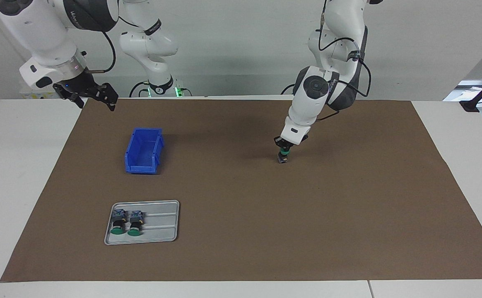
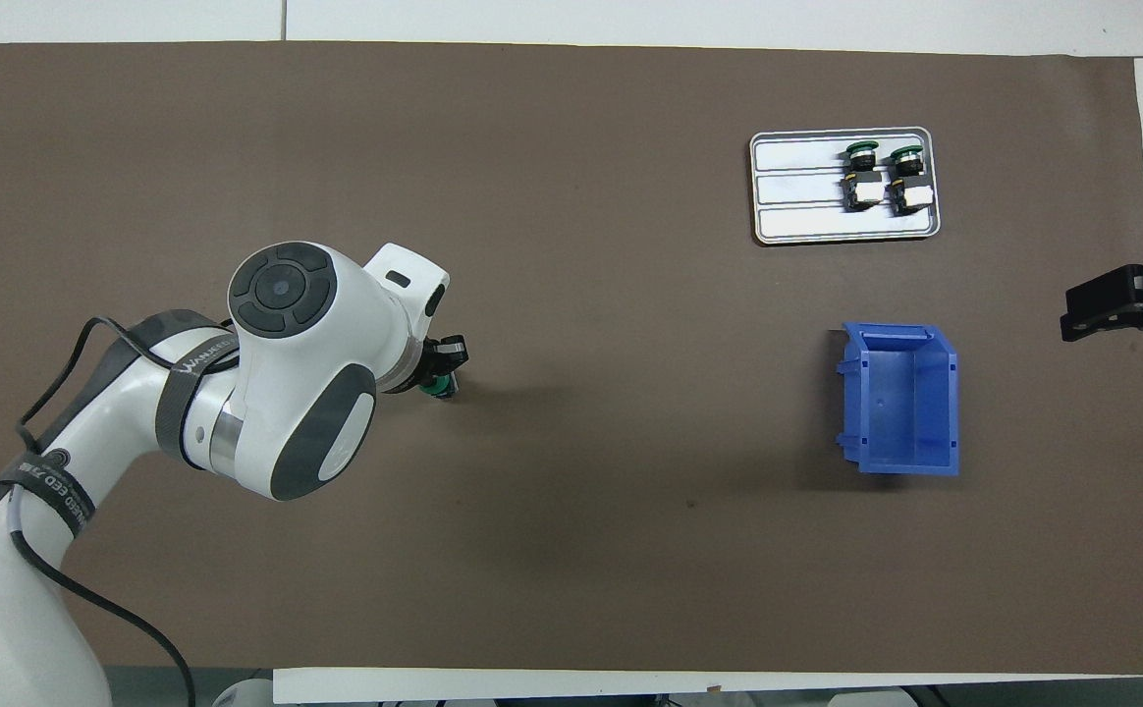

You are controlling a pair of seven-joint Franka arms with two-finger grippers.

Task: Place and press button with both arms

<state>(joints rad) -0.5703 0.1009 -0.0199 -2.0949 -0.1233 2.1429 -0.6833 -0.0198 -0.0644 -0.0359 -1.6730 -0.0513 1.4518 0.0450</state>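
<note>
Left gripper [image 1: 283, 155]: clamped on the button [image 1: 283, 157], low over the brown mat [image 1: 241, 231], toward the left arm's end.
Right gripper [image 1: 94, 98]: fingers apart, holding nothing, raised by the middle of the mat's edge at the right arm's end; arm waiting.
Tray [image 1: 162, 238]: two matching buttons [image 1: 127, 222] inside.
Blue bin [image 1: 143, 151]: beside the tray, nearer the robots.

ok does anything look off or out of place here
Nothing stands out. Two buttons lie side by side on the grey tray, the blue bin is upright, and the left gripper holds a third button.
</note>
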